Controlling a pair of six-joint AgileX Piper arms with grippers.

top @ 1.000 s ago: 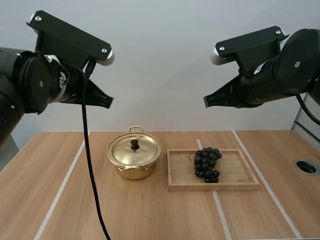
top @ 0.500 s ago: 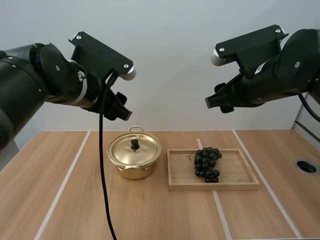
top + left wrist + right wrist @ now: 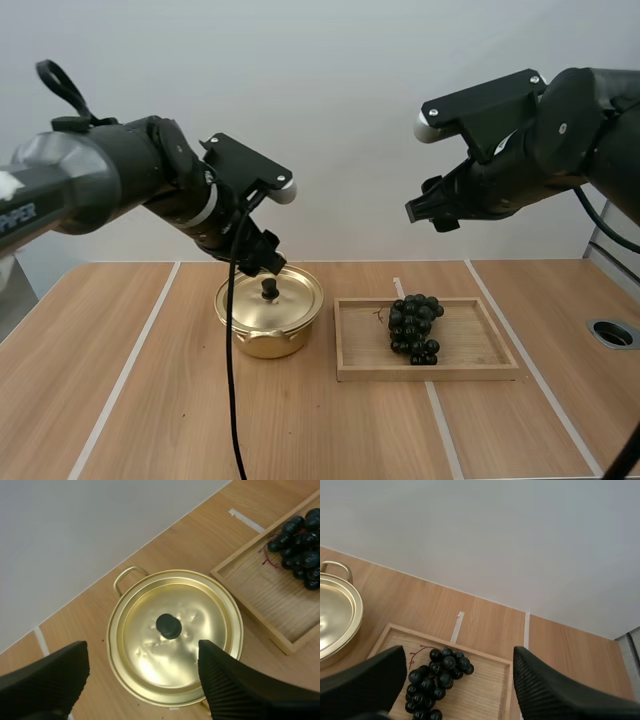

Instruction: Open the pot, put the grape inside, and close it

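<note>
2 black grippers hang over a wooden table (image 3: 150,400). The left gripper (image 3: 262,258), fingers spread wide, hovers just above the gold pot (image 3: 268,343), over the black knob (image 3: 269,289) of its seated lid (image 3: 290,302). The right gripper (image 3: 425,210), also spread, hangs high above the tray (image 3: 470,345), where the grapes (image 3: 414,327) lie. A narrow strip of wood separates the pot's rim from the tray's edge, and wide tabletop runs in front of both.

Gold pot (image 3: 262,342), gold lid (image 3: 292,301) with black knob (image 3: 269,289), purple-black grapes (image 3: 414,328), pale wooden tray (image 3: 472,347), light-wood table (image 3: 300,425)
</note>
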